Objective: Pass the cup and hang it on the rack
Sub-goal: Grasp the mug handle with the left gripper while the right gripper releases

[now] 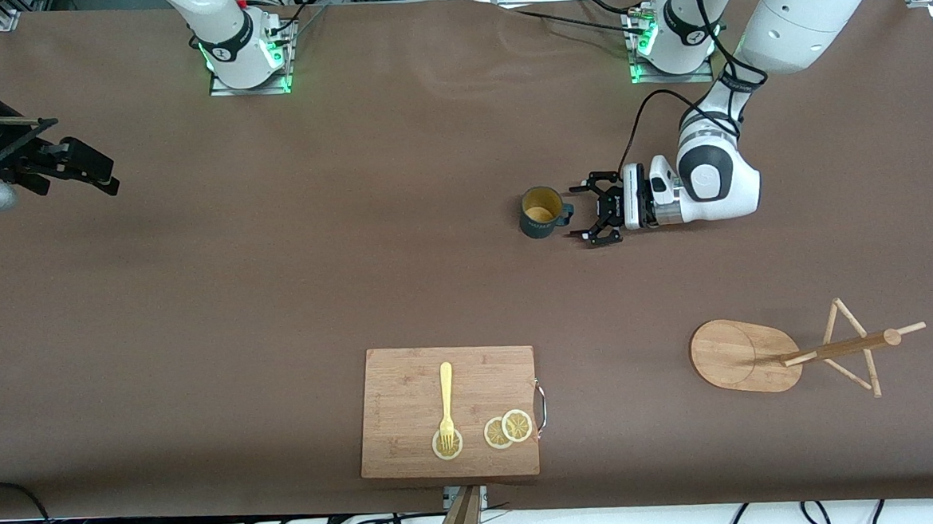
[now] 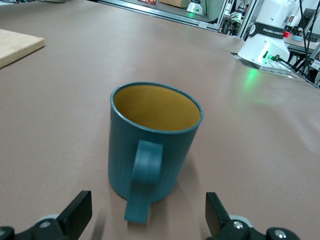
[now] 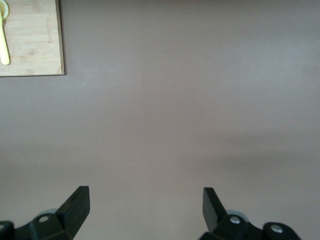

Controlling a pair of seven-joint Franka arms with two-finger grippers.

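Teal cup (image 1: 543, 212): upright on the surface, centre-right of the front frame, handle toward the left gripper (image 1: 588, 212), whose open fingers flank the handle without contact. Right gripper (image 1: 107, 176): open, waiting at upper left. Rack (image 1: 791, 352): lower right.

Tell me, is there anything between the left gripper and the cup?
No. The open left gripper sits right beside the cup, its handle pointing at the gripper. Only bare table lies between them, as both the front and left wrist views show.
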